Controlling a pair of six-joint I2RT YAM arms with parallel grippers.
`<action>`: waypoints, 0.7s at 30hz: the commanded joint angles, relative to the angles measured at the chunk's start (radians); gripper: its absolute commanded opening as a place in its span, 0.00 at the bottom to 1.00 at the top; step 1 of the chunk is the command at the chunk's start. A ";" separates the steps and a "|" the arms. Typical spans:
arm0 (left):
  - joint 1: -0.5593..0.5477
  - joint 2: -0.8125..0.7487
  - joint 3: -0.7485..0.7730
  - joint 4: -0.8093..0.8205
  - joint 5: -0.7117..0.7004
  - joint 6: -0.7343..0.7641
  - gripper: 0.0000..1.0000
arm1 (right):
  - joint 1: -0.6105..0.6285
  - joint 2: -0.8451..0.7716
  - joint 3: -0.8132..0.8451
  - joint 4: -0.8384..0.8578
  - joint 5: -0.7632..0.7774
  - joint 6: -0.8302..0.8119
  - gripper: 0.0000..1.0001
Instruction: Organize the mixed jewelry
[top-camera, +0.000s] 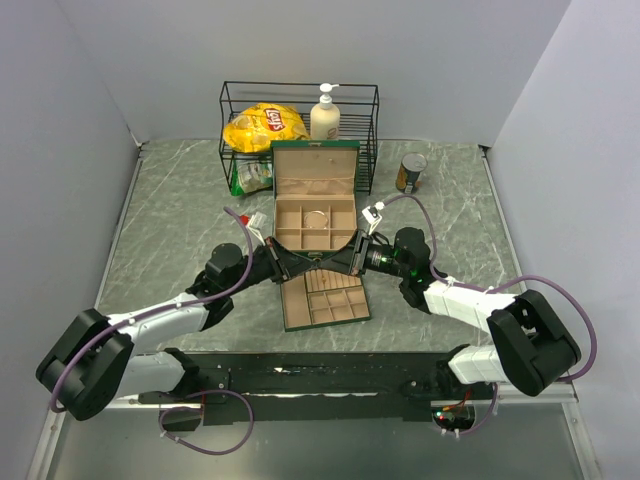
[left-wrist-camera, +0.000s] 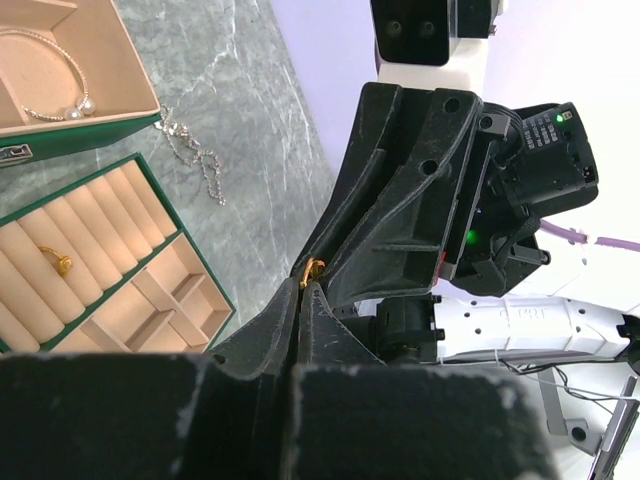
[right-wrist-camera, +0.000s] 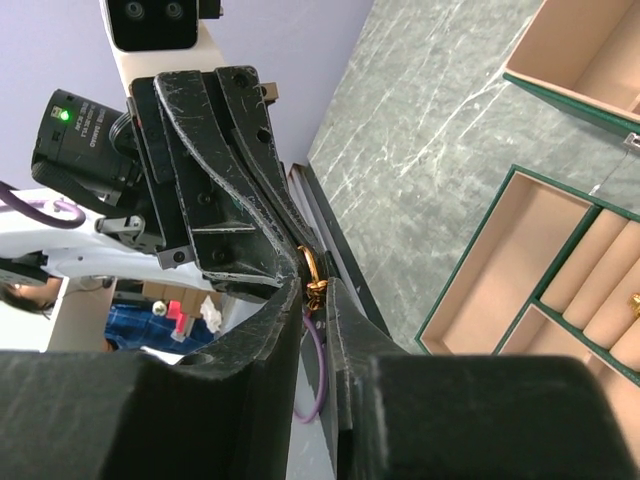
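A small gold ring (left-wrist-camera: 312, 270) is pinched where my two grippers meet tip to tip, above the front edge of the green box (top-camera: 315, 170). My left gripper (left-wrist-camera: 308, 285) is shut on it. My right gripper (right-wrist-camera: 318, 292) is closing on its knotted part (right-wrist-camera: 315, 283). In the top view the left gripper (top-camera: 303, 259) and right gripper (top-camera: 331, 259) touch. A silvery bangle with pearls (left-wrist-camera: 60, 80) lies in a box compartment. A second gold ring (left-wrist-camera: 58, 262) sits in the tray's ring rolls. A thin silver chain (left-wrist-camera: 195, 155) lies on the table.
The flat tan-lined tray (top-camera: 323, 300) lies just in front of the open box. Behind stands a wire basket (top-camera: 298, 125) with a yellow chips bag (top-camera: 263, 126) and a pump bottle (top-camera: 325, 115). A can (top-camera: 410, 172) stands at the back right.
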 joint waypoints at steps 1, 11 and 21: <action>-0.002 0.016 0.021 0.051 0.019 -0.012 0.01 | 0.013 -0.023 0.038 0.092 -0.003 -0.009 0.20; -0.003 0.037 0.033 0.045 0.034 -0.009 0.01 | 0.018 -0.030 0.050 0.049 0.008 -0.035 0.06; -0.002 -0.018 0.062 -0.045 -0.009 0.000 0.13 | 0.046 -0.112 0.099 -0.284 0.137 -0.190 0.00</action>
